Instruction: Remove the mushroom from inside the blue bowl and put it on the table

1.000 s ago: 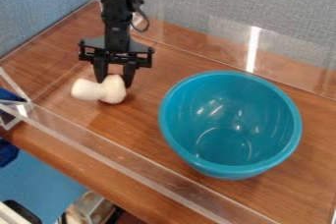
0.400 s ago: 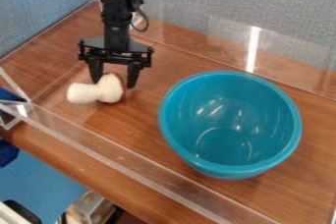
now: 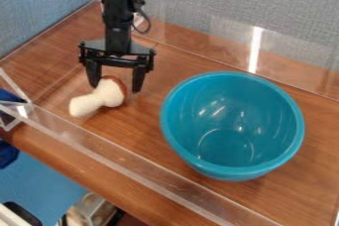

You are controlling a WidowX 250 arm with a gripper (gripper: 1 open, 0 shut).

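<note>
The mushroom [image 3: 97, 98] lies on its side on the brown table [image 3: 146, 121], cream stem pointing left, reddish-brown cap toward the right. My gripper [image 3: 115, 74] hangs just above it, pointing down, fingers spread wide to either side with the cap between them. The right fingertip stands close to the cap; the mushroom rests free on the wood. The blue bowl [image 3: 233, 124] sits empty to the right, well apart from the gripper.
A low clear acrylic wall [image 3: 79, 136] runs along the table's front and sides. A blue object [image 3: 8, 101] sits at the left edge outside the wall. A grey-blue panel stands behind the table.
The gripper's fingers have opened wide and let go of the mushroom, which has dropped and slid a little toward the front left on the table.
</note>
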